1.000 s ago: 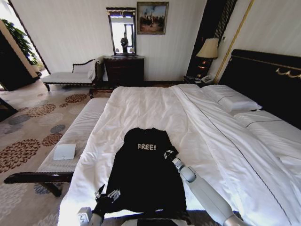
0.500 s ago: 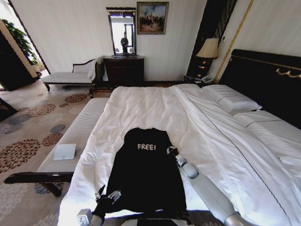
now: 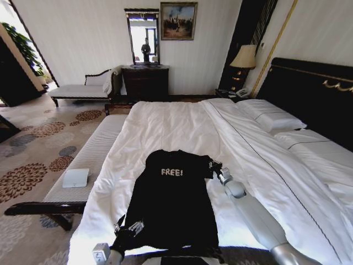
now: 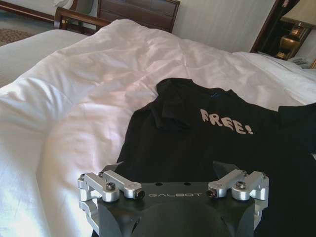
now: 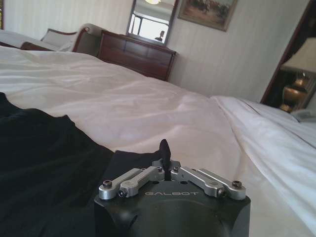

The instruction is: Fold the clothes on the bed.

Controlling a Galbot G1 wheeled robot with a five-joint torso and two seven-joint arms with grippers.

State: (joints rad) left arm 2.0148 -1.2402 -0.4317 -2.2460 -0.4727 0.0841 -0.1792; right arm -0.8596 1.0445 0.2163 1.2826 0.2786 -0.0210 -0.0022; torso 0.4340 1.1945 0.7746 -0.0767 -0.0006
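black t-shirt [image 3: 171,204] flat, chest up, on the white duvet at the bed's [image 3: 182,124] near edge. at its 2 o'clock, right sleeve now drawn outward from the body, where half a second ago lay tucked close; likely spreading before folding. right claw [image 3: 213,166] clenched on that sleeve. left claw [image 3: 128,227] released, spread wide over the hem at 7 o'clock.

Head camera high over bed [image 3: 182,118], 2 wrist cameras low, all sharing T-shirt [image 3: 171,204]
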